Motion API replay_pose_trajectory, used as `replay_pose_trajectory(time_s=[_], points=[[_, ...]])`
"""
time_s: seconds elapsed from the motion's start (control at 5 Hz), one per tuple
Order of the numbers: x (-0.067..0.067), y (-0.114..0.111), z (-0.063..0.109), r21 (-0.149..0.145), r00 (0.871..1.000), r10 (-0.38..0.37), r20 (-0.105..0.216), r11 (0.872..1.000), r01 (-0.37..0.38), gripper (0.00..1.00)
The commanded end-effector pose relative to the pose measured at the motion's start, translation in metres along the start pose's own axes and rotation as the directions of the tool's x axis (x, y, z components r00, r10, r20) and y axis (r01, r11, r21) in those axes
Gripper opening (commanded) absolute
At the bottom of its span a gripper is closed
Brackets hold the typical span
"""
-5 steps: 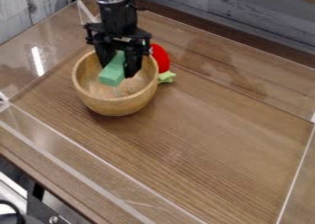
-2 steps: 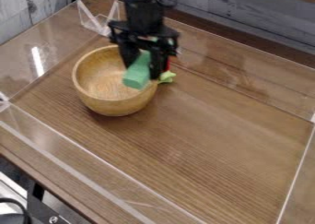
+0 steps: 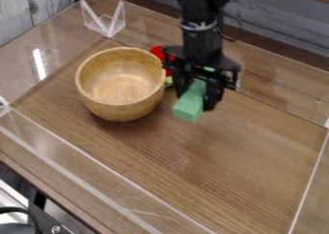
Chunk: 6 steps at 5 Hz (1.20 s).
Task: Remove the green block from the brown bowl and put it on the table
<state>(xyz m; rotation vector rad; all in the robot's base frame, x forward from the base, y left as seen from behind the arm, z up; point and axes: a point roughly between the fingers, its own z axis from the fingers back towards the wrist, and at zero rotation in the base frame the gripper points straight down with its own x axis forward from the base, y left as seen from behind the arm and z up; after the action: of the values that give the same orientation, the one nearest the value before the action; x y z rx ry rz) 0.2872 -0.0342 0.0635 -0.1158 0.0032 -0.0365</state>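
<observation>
The green block (image 3: 189,105) hangs upright just above the table (image 3: 244,170), to the right of the brown bowl (image 3: 122,84). My gripper (image 3: 198,88) points straight down and is shut on the block's upper end. Its black fingers (image 3: 179,84) flank the block on both sides. The bowl stands empty, its inside fully visible. Block and bowl are apart, with a small gap between the block and the bowl's right rim.
A red rounded toy (image 3: 164,58) with a green leaf lies behind the bowl, partly hidden by the gripper. Clear acrylic walls (image 3: 38,40) edge the tabletop on all sides. A clear triangular piece (image 3: 103,18) stands at the back left.
The gripper has carried the green block from inside the bowl, over its rim, to the right. The block now hangs over the tabletop and the bowl is empty.
</observation>
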Motion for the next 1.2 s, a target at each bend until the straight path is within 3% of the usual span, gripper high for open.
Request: replay_pose_trajectory(time_s=[0.0, 0.4, 1.0], points=[[0.0, -0.007, -0.007, 0.004, 0.999, -0.028, 0.025, 1.0, 0.028, 0.0], [-0.009, -0.005, -0.036, 0.014, 0.998, -0.063, 0.018, 0.998, 0.063, 0.0], [-0.007, -0.003, -0.031, -0.002, 0.997, -0.071, 0.028, 0.997, 0.071, 0.0]])
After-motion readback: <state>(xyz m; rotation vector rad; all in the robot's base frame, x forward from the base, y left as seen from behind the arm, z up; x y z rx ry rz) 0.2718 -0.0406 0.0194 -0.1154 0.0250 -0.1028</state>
